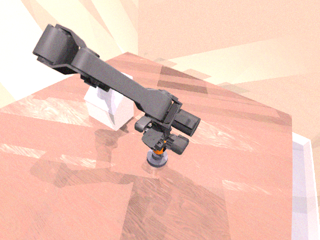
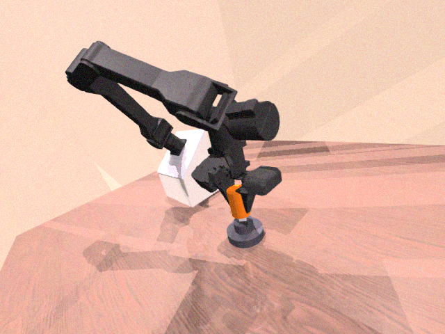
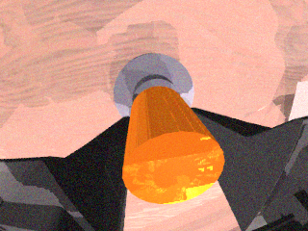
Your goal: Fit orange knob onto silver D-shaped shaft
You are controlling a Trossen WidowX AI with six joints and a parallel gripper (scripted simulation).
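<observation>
My gripper (image 1: 159,147) (image 2: 240,199) (image 3: 160,118) is shut on the orange knob (image 1: 157,151) (image 2: 236,204) (image 3: 168,144), a smooth cylinder held slightly tilted. The knob hangs right over the round grey pedestal (image 1: 157,158) (image 2: 246,234) (image 3: 125,84). In the exterior view a short piece of the silver shaft (image 2: 243,219) shows between the knob's bottom and the pedestal. In the wrist view the knob hides the shaft and the pedestal's middle. The knob's hole is hidden underneath it.
A white block (image 1: 113,108) (image 2: 186,168) holding the arm's base stands behind the pedestal on the wooden table (image 1: 77,201) (image 2: 323,233). A white slab (image 1: 302,186) runs along the table's right edge.
</observation>
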